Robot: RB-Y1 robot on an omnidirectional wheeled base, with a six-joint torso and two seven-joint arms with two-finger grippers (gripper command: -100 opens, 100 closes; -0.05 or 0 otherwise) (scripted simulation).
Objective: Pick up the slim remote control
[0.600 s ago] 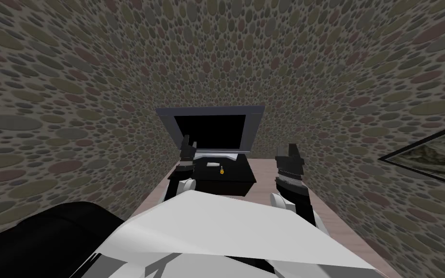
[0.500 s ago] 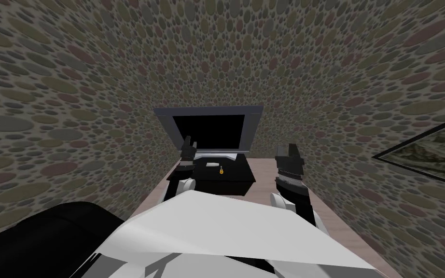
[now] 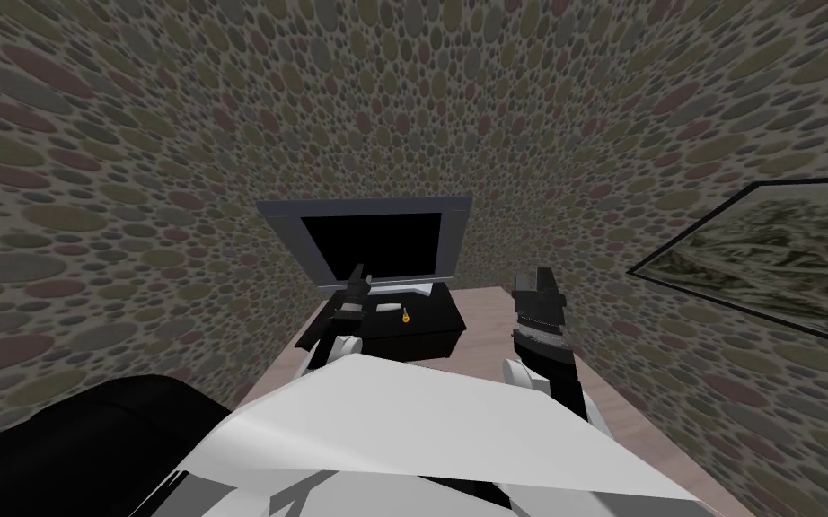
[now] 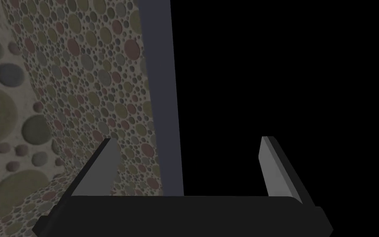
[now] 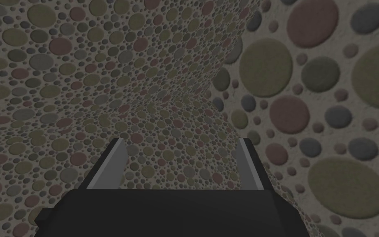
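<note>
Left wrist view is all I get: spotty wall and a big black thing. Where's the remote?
Observer: It lies on a black stand below the TV. The remote is slim and white.
Operator: Is my hand near it?
Observer: The left gripper is up by the screen's lower edge, to the remote's left, not touching it.
Operator: Anything in the way?
Observer: A small yellow thing sits right beside the remote, on the side away from the gripper.

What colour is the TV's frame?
Bluish grey TV frame around a black screen; left wrist view shows it best.
</note>
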